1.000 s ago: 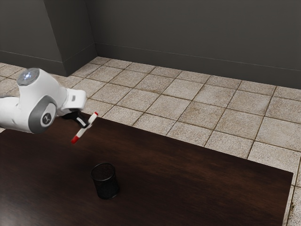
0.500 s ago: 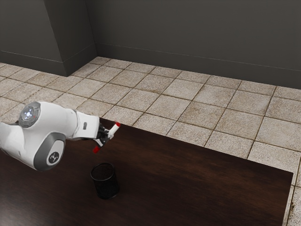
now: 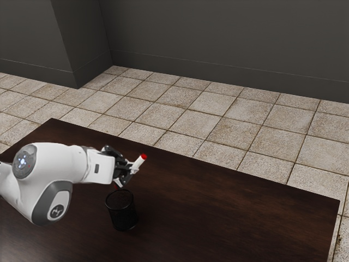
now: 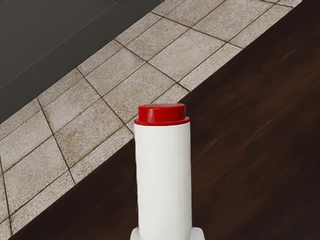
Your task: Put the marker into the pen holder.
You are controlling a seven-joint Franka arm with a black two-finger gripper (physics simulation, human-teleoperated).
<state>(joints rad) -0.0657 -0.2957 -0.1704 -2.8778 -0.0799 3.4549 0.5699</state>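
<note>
As end effector (image 3: 131, 171) stays clamped on marker (image 3: 140, 161), both sit lower, nearer pen holder (image 3: 122, 212).

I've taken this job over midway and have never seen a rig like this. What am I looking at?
The exterior view comes from a camera at the side of the white robot arm, which reaches in from that view's left. Its black two-finger claw is gripping a white marker, tilted, with a red end upward. On the dark table stands a black pen holder; the marker isn't in it yet. The wrist view comes from a camera carried near the claw: it shows the marker close up, with table and tiled floor beyond.
</note>
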